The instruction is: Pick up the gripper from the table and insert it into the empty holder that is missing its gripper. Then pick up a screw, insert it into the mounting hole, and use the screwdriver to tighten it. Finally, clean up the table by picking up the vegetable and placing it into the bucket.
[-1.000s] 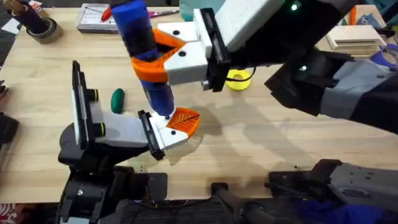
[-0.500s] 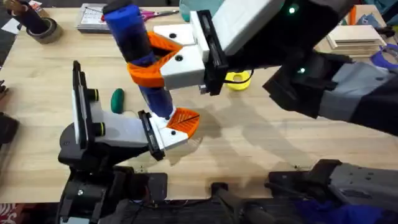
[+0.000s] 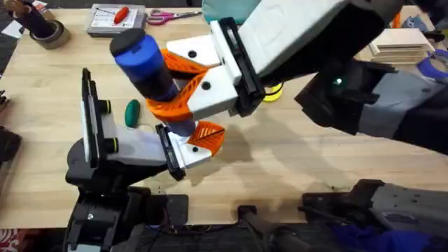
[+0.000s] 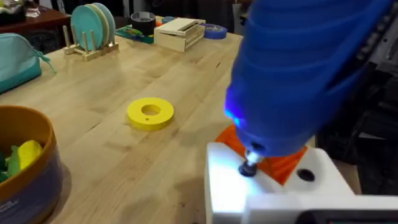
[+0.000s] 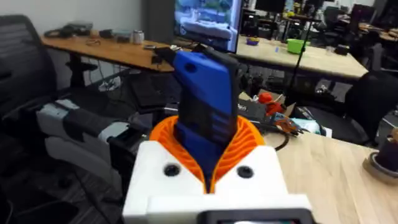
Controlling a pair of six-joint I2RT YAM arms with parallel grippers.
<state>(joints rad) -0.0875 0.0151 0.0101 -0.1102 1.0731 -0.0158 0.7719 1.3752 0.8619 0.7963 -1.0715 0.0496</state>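
The right hand clasps the blue screwdriver, tilted, tip down on the left hand, whose white holder carries the orange gripper; that hand is clenched. The vegetable lies on the table just beside the left arm

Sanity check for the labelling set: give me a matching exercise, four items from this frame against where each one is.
Items:
1. screwdriver
2. vegetable
3. yellow ring
4. gripper

Places:
A. lying flat on bare table
B. clamped in the right gripper's orange fingers
C. seated on the white holder
D. on the table beside the left arm

Pairs: 1-B, 2-D, 3-A, 4-C
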